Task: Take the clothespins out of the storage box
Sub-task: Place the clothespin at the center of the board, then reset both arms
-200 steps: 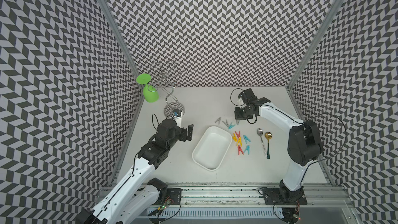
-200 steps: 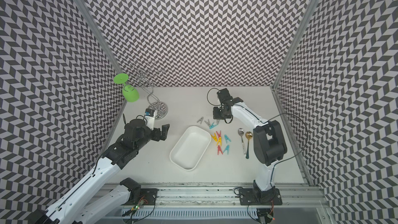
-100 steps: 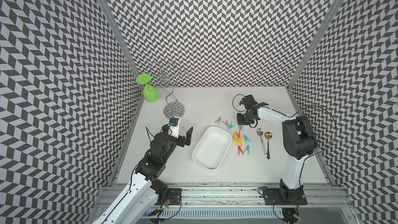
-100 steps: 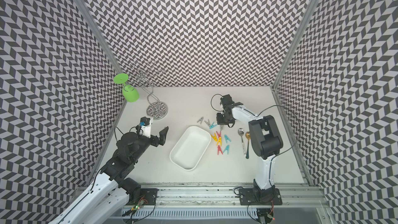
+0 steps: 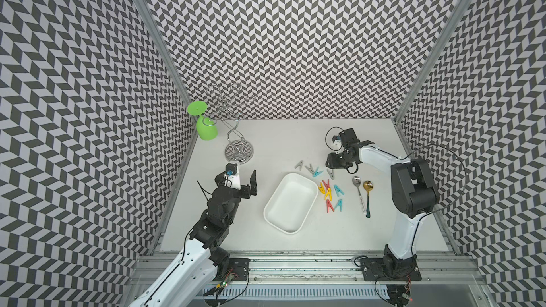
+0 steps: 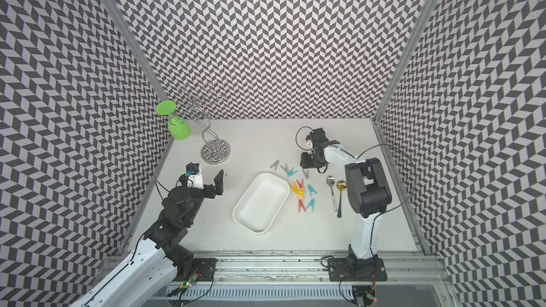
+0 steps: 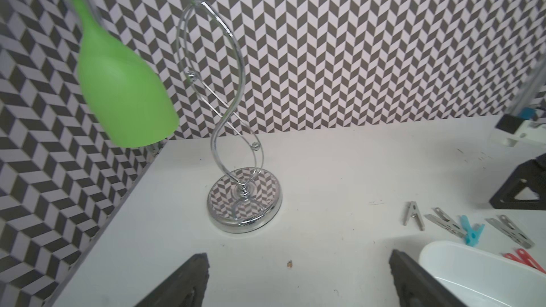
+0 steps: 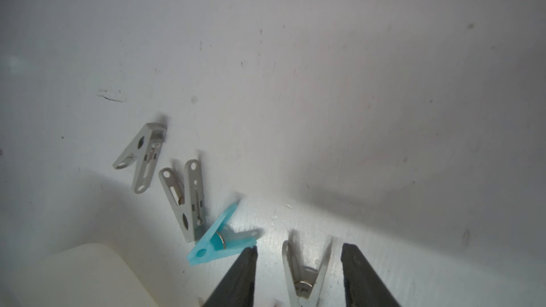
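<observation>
- White tabletop (image 5: 295,143), black-and-white chevron walls (image 5: 280,39) all round. Down on it the right claw (image 8: 299,249) stands spread, one black finger either side of a grey plastic A-shaped clothespin (image 8: 304,276). Gaps show on both sides, and the peg's lower end is cut off by the frame edge.
- Just beside it, a teal-blue plastic clothespin (image 8: 220,239) touches a second grey peg (image 8: 189,202), with a third grey peg (image 8: 141,156) close by.
- In both top views, that claw's fingertips are hard to make out under its own body.
- Further out, a red, yellow and teal cluster of clothespins (image 5: 330,194) lies on the table just beside the shallow white plastic storage box (image 5: 291,202). Every peg in view is outside it.
- On the cluster's far side, a silver metal spoon (image 5: 357,181) and a gold-bowled spoon (image 5: 367,185) lie side by side.
- Across the table, the left claw (image 7: 298,256) hangs spread wide, holding nothing. It is near a chrome wire stand (image 7: 243,205) with a green plastic goblet (image 7: 124,93) hung upside down. The box is cut off at that view's edge.
</observation>
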`<state>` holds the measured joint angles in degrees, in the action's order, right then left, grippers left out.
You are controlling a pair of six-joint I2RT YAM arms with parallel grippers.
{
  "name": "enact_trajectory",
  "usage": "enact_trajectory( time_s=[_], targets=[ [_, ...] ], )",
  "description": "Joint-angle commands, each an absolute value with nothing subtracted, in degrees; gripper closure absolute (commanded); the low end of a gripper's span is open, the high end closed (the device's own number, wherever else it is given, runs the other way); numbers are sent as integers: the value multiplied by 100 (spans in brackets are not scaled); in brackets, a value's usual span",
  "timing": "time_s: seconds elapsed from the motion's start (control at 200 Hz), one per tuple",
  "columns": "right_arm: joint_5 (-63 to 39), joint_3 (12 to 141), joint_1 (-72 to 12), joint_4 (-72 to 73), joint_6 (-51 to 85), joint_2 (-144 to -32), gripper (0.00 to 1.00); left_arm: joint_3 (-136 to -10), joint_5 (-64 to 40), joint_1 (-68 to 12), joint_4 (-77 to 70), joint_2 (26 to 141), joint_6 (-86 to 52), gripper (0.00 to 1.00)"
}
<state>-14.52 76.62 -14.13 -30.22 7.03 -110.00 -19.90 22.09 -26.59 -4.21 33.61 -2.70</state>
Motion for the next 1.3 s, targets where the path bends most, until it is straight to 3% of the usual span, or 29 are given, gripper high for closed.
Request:
enact_trajectory(
  time_s=[0.0,0.025,0.03,0.04,0.055,0.24,0.506,0.826,1.097,1.292],
  targets=[
    [-1812,7674,-1231,-2404,513,-10584,38,-1888,2951,-2583,-870,3343,-333,0],
    [-1835,7692,-1195,-2384,514,-10590,25,-1876,2931,-2559,-870,3367,-311,0],
    [-1845,7691,-1182,-2378,512,-10595,15,-1874,2925,-2554,-870,3367,-314,0],
    [-1859,7697,-1163,-2368,508,-10603,4,-1873,2917,-2550,-877,3375,-309,0],
    [-1870,7706,-1136,-2350,510,-10610,0,-1855,2905,-2542,-885,3387,-305,0],
    [-1329,7223,-977,-1495,510,-10155,0,-1788,2436,-2352,-1062,3503,-62,0],
    [-1237,5147,-576,904,171,-9040,1,-1388,2009,-1919,-1566,3407,-70,0],
    [-917,3917,-214,1782,54,-8863,0,-787,2133,-1677,-2514,3550,328,1],
    [-977,2660,-71,4082,-462,-8401,1,-568,1679,-1105,-4459,5223,452,0],
    [-1619,2852,157,4703,-403,-8833,0,-1006,1182,-722,-5797,7031,526,0]
  ],
)
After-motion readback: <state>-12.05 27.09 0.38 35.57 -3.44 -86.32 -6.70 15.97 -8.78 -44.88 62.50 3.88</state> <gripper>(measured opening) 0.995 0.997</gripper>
